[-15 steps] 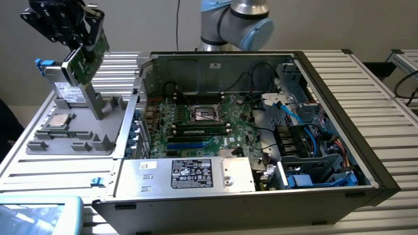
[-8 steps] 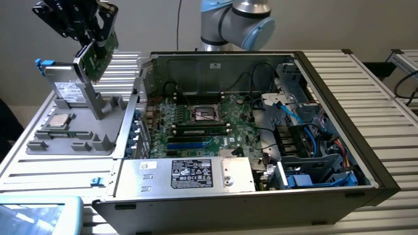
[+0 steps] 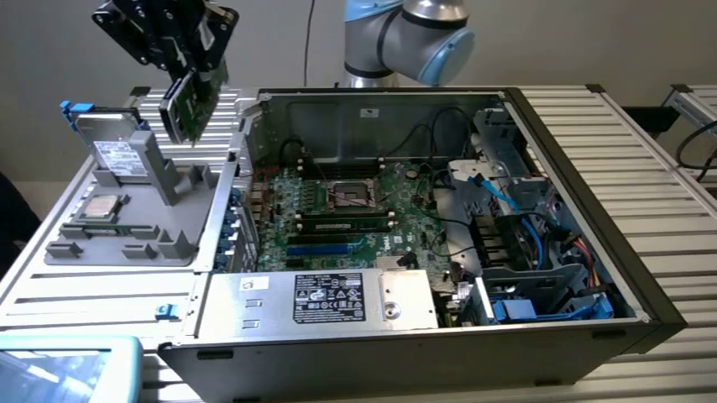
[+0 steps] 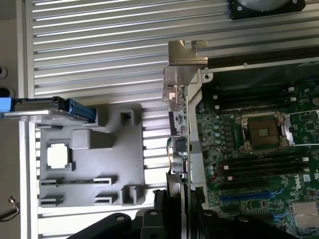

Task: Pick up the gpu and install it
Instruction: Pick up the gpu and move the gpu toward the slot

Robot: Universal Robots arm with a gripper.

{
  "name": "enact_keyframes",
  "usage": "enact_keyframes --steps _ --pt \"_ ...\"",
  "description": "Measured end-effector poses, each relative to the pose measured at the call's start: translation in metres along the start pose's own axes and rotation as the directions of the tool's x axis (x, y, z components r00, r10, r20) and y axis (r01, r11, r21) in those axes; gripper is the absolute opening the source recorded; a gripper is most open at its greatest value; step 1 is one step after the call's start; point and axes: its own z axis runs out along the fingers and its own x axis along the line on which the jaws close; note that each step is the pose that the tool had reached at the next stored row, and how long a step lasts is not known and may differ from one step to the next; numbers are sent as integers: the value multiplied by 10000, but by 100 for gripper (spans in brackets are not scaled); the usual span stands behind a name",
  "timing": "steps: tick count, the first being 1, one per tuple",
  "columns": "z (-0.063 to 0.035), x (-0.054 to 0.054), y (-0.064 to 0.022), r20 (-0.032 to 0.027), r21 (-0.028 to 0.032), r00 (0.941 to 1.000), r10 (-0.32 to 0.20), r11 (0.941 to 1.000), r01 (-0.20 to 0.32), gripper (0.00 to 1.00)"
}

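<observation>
Exterior view: the black gripper (image 3: pixel 185 74) hangs in the air over the gap between the grey moulded holder (image 3: pixel 168 220) and the open metal case (image 3: pixel 594 180). Its jaws are clamped on the gpu (image 3: pixel 191 105), one thin, tilted green card. The wrist view shows the card edge-on, with a silver end bracket. The holder carries one upright silver hard drive (image 3: pixel 112 149) and one square processor chip (image 3: pixel 103 206). The case holds one green motherboard (image 3: pixel 336 220).

Green gpu (image 3: pixel 193 105), silver bracket (image 4: pixel 182 69), grey fixture (image 3: pixel 112 239)
</observation>
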Motion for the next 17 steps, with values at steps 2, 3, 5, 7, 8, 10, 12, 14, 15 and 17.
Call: enact_keyframes --steps 2,3,5,7,8,10,12,14,15,17 --pt "-2 -92 -1 -20 3 10000 2 10000 -2 29" --pt "-3 -139 -1 -30 4 10000 3 10000 -3 29" --pt "-5 -229 4 -42 6 10000 4 10000 -4 29" --pt "-7 -321 12 -49 9 10000 5 10000 -5 29" --pt "-7 -368 16 -53 10 10000 6 10000 -6 29" --pt "-9 -458 25 -58 17 10000 7 10000 -6 29" --pt "-10 -548 33 -63 25 10000 7 10000 -7 29" --pt "-11 -637 42 -67 34 10000 8 10000 -8 29" --pt "-12 -682 46 -70 38 10000 9 10000 -9 29" --pt "-12 -773 55 -76 42 10000 9 10000 -8 29"
